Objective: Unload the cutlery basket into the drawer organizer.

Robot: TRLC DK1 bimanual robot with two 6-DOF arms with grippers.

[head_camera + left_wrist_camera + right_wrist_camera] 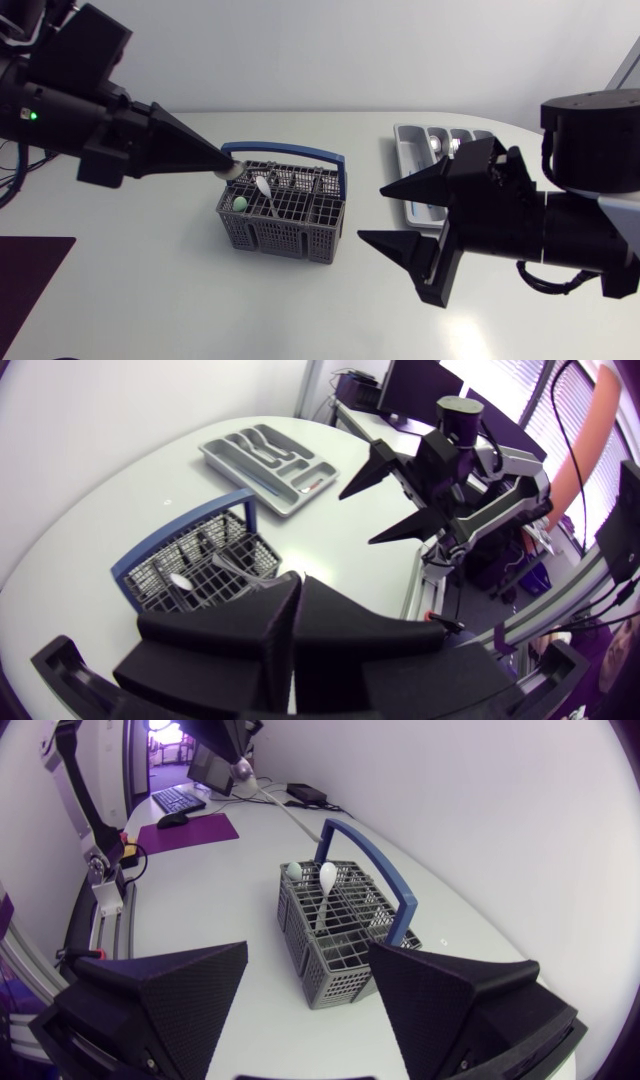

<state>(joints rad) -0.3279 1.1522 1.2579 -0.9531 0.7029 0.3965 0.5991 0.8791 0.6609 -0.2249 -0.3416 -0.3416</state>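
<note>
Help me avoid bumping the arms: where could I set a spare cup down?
Bare table lies in front of the basket, between the purple mat and the right gripper. Crowded: the gap between basket and organizer, filled by that open gripper, and the basket's rim, where the left gripper is shut on a pale utensil.

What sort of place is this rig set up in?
Likely a robotics lab bench, not a real kitchen: cutlery basket and drawer organizer on a plain white table, left arm and right arm over it.

Head camera overhead, looking down; wrist cameras face each other across basket (283,232).
</note>
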